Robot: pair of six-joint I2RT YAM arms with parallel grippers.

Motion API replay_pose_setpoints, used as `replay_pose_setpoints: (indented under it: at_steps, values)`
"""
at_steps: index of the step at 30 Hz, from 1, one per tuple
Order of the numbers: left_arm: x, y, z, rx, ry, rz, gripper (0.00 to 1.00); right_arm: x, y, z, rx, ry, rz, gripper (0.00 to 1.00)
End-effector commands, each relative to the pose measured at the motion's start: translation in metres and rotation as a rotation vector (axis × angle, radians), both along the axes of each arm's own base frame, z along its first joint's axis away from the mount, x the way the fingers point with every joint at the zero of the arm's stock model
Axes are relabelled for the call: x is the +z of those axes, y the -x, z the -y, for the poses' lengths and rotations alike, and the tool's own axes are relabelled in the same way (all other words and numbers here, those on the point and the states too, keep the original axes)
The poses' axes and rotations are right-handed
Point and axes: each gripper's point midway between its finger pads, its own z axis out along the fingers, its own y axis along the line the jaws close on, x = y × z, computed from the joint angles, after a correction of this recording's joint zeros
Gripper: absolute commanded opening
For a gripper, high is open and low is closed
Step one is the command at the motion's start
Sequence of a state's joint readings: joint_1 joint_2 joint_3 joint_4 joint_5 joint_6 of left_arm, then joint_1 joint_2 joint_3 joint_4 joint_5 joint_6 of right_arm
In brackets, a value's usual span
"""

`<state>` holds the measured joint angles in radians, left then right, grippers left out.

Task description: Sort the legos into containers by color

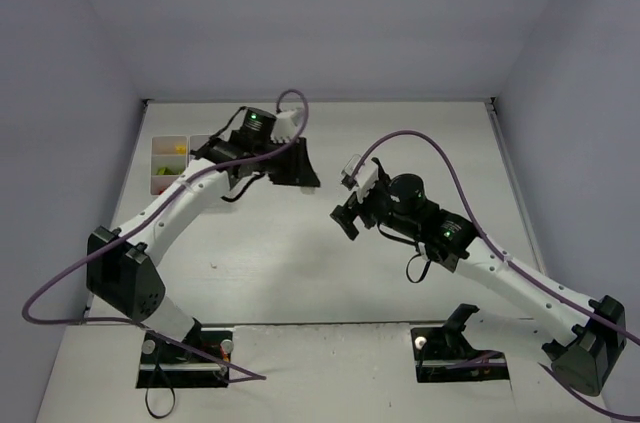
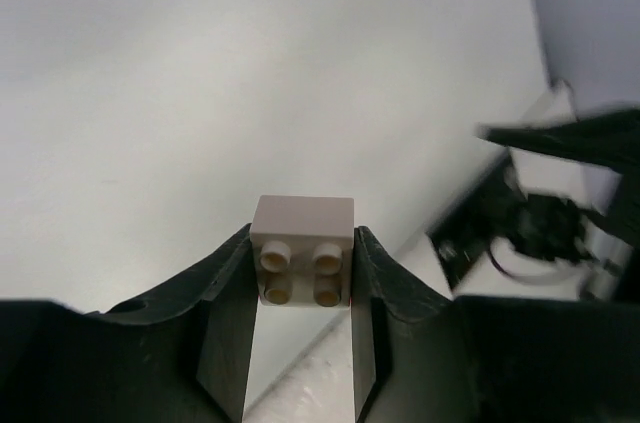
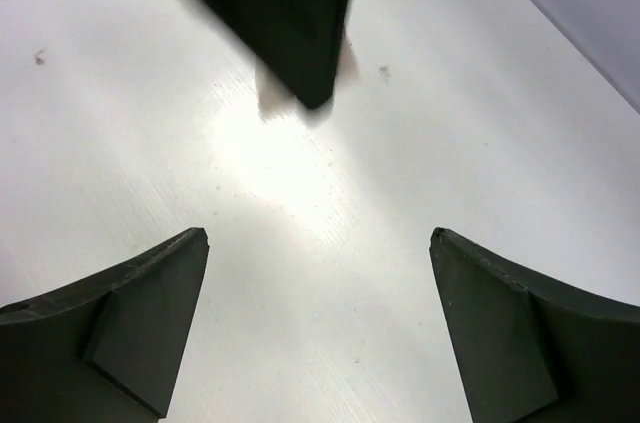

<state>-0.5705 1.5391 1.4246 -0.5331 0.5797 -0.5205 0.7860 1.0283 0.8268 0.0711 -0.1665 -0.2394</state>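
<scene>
**A:** Lilac-grey plastic is filling the middle of the left wrist view: a small brick (image 2: 303,221), four studs facing the camera, sitting square and level.

**B:** And the left gripper (image 2: 302,278) is clamping it, one dark finger pressing on each side wall. Only the studded face and the top edge are showing, because the fingers are hiding the sides.

**A:** Over in the right wrist view, the right gripper (image 3: 318,243) is hanging with its jaws spread wide. Nothing but bare white table (image 3: 300,173) is lying between them.

**B:** A dark wedge (image 3: 280,13) is cutting into the upper left of that frame. It's looking like the other arm's finger, but it's badly smeared.

**A:** From above, the two grippers are sitting near the centre, close together but not touching. The brick is too small to make out there.

**B:** The white tray (image 1: 161,184) is sitting in the upper left, with the left arm covering its right-hand part. Yellow pieces (image 1: 179,150) and green pieces (image 1: 166,171) are showing in two compartments, but they're too tiny to count.
</scene>
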Motion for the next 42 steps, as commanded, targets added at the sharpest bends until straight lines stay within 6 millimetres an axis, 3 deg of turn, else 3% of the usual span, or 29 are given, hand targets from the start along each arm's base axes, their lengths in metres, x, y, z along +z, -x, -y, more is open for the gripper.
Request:
replay_pose_setpoints:
  at_steps: [1,2,5,10,11,15,22,29,37,42]
  values:
    - [0.012,-0.067,-0.085,0.300,-0.176,0.169,0.07,0.031,-0.014,0.007,-0.092,-0.063,0.068,0.90]
    - [0.012,-0.081,-0.110,0.383,-0.210,0.180,0.08,0.029,-0.014,0.009,-0.097,-0.057,0.063,0.90]
    - [0.017,-0.110,-0.158,0.544,-0.279,0.257,0.09,0.024,-0.013,0.012,-0.108,-0.052,0.053,0.90]
    - [0.019,-0.148,-0.209,0.726,-0.360,0.348,0.11,0.018,-0.009,0.015,-0.115,-0.057,0.036,0.91]
    - [0.018,-0.155,-0.227,0.783,-0.405,0.365,0.11,0.017,-0.008,0.015,-0.115,-0.056,0.034,0.91]
    - [0.016,-0.181,-0.254,0.874,-0.465,0.434,0.14,0.014,-0.009,0.017,-0.120,-0.048,0.033,0.91]
    - [0.001,-0.206,-0.279,0.933,-0.544,0.457,0.19,0.014,-0.012,0.023,-0.140,-0.035,0.044,0.91]
    - [-0.016,-0.222,-0.287,0.932,-0.591,0.476,0.27,0.011,-0.014,0.026,-0.149,-0.029,0.037,0.91]
    - [-0.025,-0.227,-0.291,0.936,-0.617,0.476,0.38,0.010,-0.014,0.027,-0.148,-0.024,0.029,0.91]
    - [-0.031,-0.225,-0.293,0.944,-0.619,0.478,0.39,0.009,-0.015,0.027,-0.148,-0.025,0.024,0.91]
